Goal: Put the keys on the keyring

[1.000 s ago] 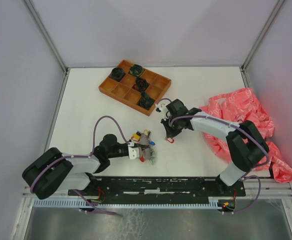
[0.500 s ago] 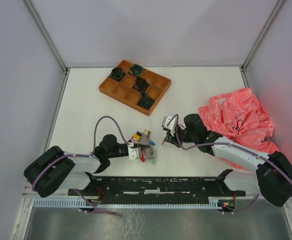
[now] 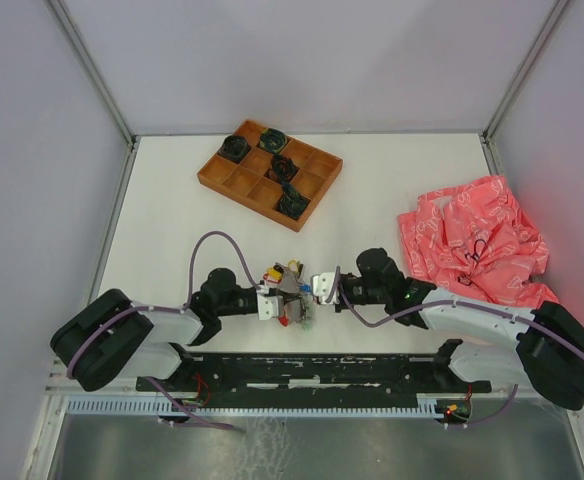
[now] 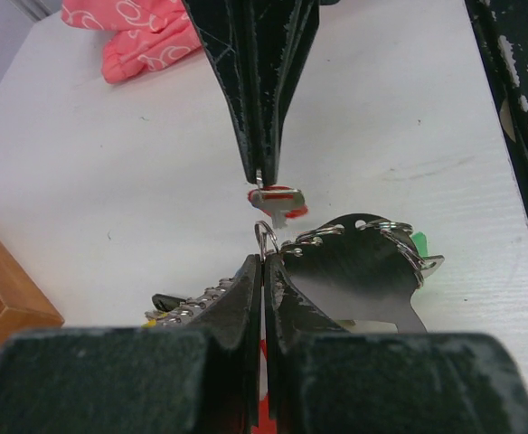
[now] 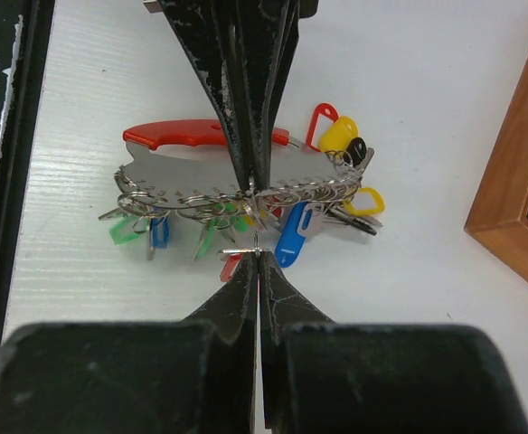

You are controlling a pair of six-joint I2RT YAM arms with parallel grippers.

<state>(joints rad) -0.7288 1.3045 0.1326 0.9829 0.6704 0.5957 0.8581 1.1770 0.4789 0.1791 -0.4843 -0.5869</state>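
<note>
The keyring (image 5: 201,136) has a red curved grip and a grey metal plate (image 5: 201,178) hung with several rings. The keys on it carry green, blue, yellow and red tags, such as a blue one (image 5: 291,237). My left gripper (image 3: 282,298) is shut on the keyring and holds it near the table's front middle; its jaws show in the left wrist view (image 4: 264,260) by the plate (image 4: 354,267). My right gripper (image 3: 310,290) faces it, shut on a small red-tagged key (image 5: 233,264), also in the left wrist view (image 4: 278,199), just short of the plate's edge.
A wooden compartment tray (image 3: 269,172) with dark coiled bundles sits at the back; its corner shows in the right wrist view (image 5: 517,154). A crumpled pink bag (image 3: 472,245) lies at the right. The black base rail (image 3: 312,370) runs along the near edge.
My right gripper has swung from the table's middle down and left to the keyring, bringing the red-tagged key with it. The left gripper and keyring have stayed put.
</note>
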